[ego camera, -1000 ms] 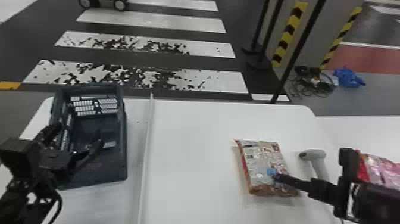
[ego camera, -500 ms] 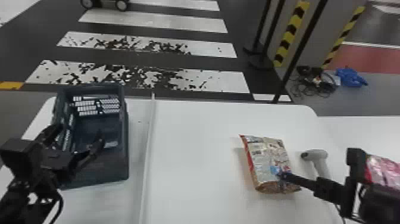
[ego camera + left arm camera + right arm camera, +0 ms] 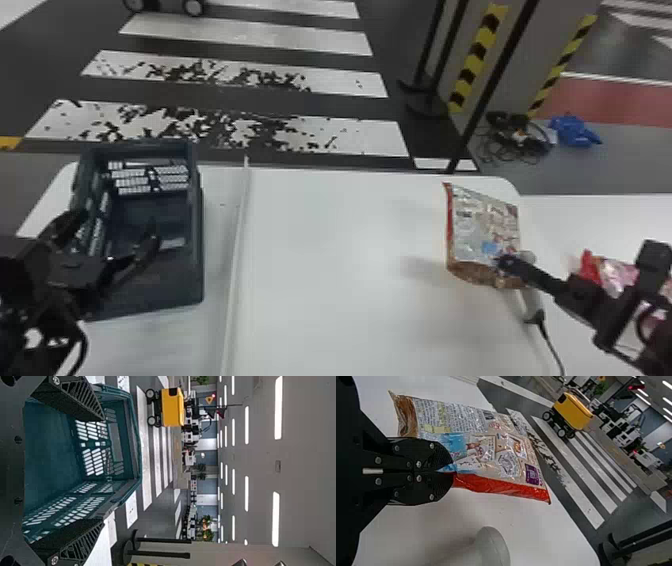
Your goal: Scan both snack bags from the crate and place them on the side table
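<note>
At the table's right side, my right gripper [image 3: 505,264] is shut on a printed snack bag [image 3: 482,225], which stands tilted above the white table. In the right wrist view the gripper [image 3: 453,470] pinches the bag [image 3: 482,447] near its red edge. The grey scanner [image 3: 531,302] lies partly behind the right fingers; in the right wrist view the scanner [image 3: 490,548] is beside the bag. A second, red and pink bag [image 3: 615,272] is on the side table [image 3: 600,215]. My left gripper [image 3: 117,240] stands open over the dark crate [image 3: 195,250]; in the left wrist view the gripper [image 3: 103,469] has nothing between its fingers.
A raised white strip [image 3: 237,250] runs along the table [image 3: 340,300] between crate and bag. The scanner's black cable [image 3: 550,345] trails toward the front edge. Black poles [image 3: 492,85] rise behind the table's far right corner.
The bag in my right gripper has moved right and up, tilting more upright, and it now covers part of the scanner. The left arm has hardly moved.
</note>
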Available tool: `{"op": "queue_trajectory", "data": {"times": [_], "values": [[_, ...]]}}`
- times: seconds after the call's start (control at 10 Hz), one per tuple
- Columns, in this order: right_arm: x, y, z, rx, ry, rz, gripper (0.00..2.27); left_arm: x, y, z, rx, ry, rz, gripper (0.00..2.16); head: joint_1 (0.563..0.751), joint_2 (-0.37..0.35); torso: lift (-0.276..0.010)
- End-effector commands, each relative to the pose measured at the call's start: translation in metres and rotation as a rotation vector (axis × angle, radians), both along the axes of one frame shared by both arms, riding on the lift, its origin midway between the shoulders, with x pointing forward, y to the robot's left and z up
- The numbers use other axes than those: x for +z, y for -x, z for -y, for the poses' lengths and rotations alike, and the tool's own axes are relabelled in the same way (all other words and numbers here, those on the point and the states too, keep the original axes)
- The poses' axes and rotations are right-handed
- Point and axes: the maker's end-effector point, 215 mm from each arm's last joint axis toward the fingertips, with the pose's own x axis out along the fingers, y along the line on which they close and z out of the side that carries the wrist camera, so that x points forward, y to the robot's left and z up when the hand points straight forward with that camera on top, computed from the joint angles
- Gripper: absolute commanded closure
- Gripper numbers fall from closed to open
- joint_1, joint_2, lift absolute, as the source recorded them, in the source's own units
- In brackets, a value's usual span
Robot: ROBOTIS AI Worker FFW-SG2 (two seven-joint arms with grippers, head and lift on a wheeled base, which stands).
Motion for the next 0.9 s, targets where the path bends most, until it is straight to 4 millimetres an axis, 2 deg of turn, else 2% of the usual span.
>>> {"op": "queue_trajectory", "data": {"times": [0.0,0.1,0.2,0.4,0.5,0.6,0.8], "values": [[0.033,-0.014,0.047,-0.104,0.055,0.088,2.24,0.002,-0.001,-0.001,0.001,0.001,0.003,0.09,0.695,-0.201,-0.098],[0.046,-0.017,0.083,-0.193,0.116,0.12,2.24,0.002,-0.001,-0.001,0.001,0.0,0.004,0.09,0.695,-0.236,-0.098],[0.049,-0.014,0.112,-0.273,0.151,0.12,2.24,0.004,-0.001,-0.002,0.002,0.001,0.006,0.09,0.695,-0.258,-0.098],[0.038,-0.005,0.168,-0.413,0.237,0.095,2.24,0.004,-0.001,-0.002,0.002,0.001,0.006,0.09,0.695,-0.334,-0.098],[0.034,-0.002,0.195,-0.475,0.293,0.099,2.24,0.004,-0.002,-0.002,0.002,0.001,0.008,0.09,0.695,-0.35,-0.098],[0.034,0.002,0.221,-0.543,0.343,0.118,2.25,0.004,-0.002,-0.002,0.002,0.001,0.008,0.09,0.695,-0.35,-0.098],[0.02,0.017,0.268,-0.684,0.396,0.09,2.25,0.003,-0.001,-0.003,0.003,0.001,0.005,0.09,0.695,-0.35,-0.098]]}}
